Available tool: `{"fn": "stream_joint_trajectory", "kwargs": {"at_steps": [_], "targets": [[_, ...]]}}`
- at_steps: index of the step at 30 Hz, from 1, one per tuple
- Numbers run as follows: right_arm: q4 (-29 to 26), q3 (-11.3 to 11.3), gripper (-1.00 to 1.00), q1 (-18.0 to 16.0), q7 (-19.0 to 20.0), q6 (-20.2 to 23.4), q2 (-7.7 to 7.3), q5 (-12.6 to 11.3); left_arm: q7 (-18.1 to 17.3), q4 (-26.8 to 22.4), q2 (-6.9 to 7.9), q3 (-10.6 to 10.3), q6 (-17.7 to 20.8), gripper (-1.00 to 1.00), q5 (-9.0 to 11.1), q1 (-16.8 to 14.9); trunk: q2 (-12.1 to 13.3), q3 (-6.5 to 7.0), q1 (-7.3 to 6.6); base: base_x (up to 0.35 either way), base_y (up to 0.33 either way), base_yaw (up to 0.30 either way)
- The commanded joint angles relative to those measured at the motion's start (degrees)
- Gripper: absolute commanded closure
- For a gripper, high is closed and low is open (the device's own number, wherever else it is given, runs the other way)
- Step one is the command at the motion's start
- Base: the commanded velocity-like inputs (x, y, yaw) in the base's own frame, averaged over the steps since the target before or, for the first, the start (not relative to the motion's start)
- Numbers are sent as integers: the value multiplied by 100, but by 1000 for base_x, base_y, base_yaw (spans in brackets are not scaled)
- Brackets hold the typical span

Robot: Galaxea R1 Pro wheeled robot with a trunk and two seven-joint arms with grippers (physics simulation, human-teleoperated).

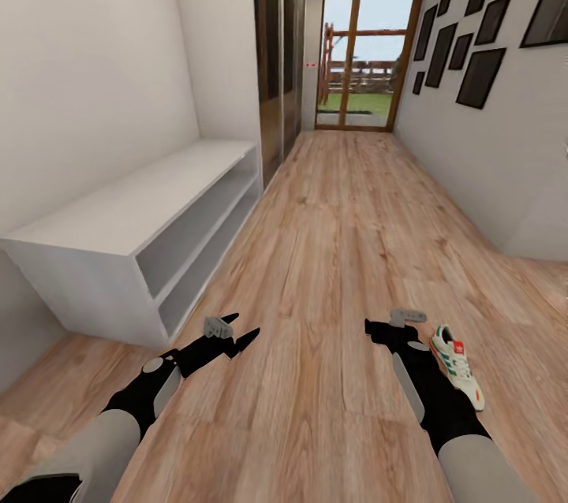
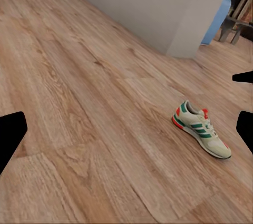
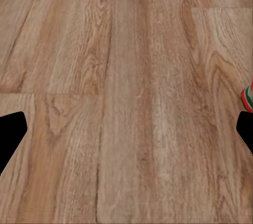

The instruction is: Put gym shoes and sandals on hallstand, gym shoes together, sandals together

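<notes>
One gym shoe [image 1: 457, 364] lies beside the right fingers [image 1: 388, 323] (both pairs spread, empty).

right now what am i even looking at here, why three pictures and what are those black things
It's a simulated two-armed robot in a corridor. The big picture is from its head camera: the black shapes are its arms, ending in the left gripper and right gripper, both open and holding nothing. The two smaller pictures come from cameras near each gripper, looking along the fingers. One gym shoe lies on the wood floor beside the right arm; the left wrist camera sees it too. A pale shelf unit stands by the left wall.
</notes>
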Motion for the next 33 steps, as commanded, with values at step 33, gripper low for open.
{"fn": "stream_joint_trajectory", "kwargs": {"at_steps": [33], "targets": [[-9, 10, -100, -2, -36, 22, -2, -60, -28, 8, -9, 12, -13, -100, 12, -4, -2, -5, 2, 348, 0, -9]]}}
